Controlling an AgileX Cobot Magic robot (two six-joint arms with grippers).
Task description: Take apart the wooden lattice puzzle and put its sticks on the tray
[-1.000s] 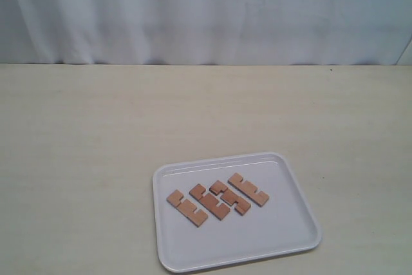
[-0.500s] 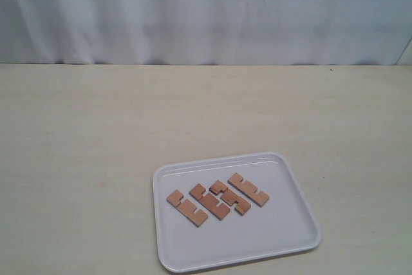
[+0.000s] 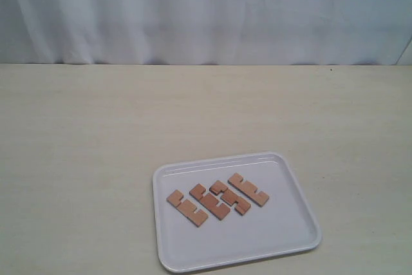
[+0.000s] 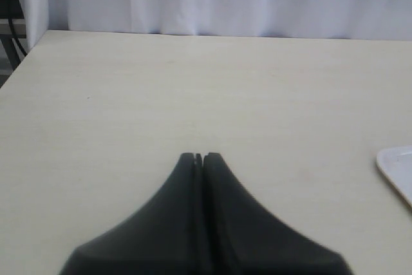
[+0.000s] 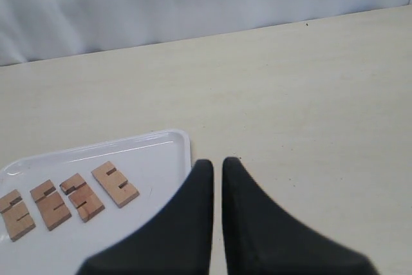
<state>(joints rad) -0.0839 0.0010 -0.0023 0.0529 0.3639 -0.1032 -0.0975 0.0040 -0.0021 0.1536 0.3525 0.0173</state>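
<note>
1. Nothing has moved since the earlier frames: the tray (image 3: 257, 239) and the sticks on it lie where they lay a second ago.
2. In the exterior view the white tray sits on the pale table (image 3: 96, 146), toward 5 o'clock from the table's middle.
3. The wooden lattice puzzle is fully apart. Its four sticks lie flat on the tray floor, in a row that climbs from 8 o'clock to 2 o'clock across the tray's half nearer the curtain.
4. In order along that row: the first stick (image 3: 187, 208), the second stick (image 3: 210, 201), the third stick (image 3: 230, 197) and the fourth stick (image 3: 248, 189). Each points its length from 10 o'clock to 4 o'clock.
5. The second and third sticks lie just beside each other; whether they touch cannot be told. The first and fourth lie apart from their neighbours.
6. The left gripper (image 4: 199, 156) has its dark fingers pressed together on nothing, above bare table; a corner of the tray (image 4: 396, 165) shows near it.
7. The right gripper (image 5: 217, 162) is likewise closed and empty, with only a thin slit between its fingers. It is held up clear of the tray, and the four sticks (image 5: 114, 184) lie well apart from its tips.
8. A white curtain (image 3: 206, 11) hangs behind the table at 12 o'clock.
</note>
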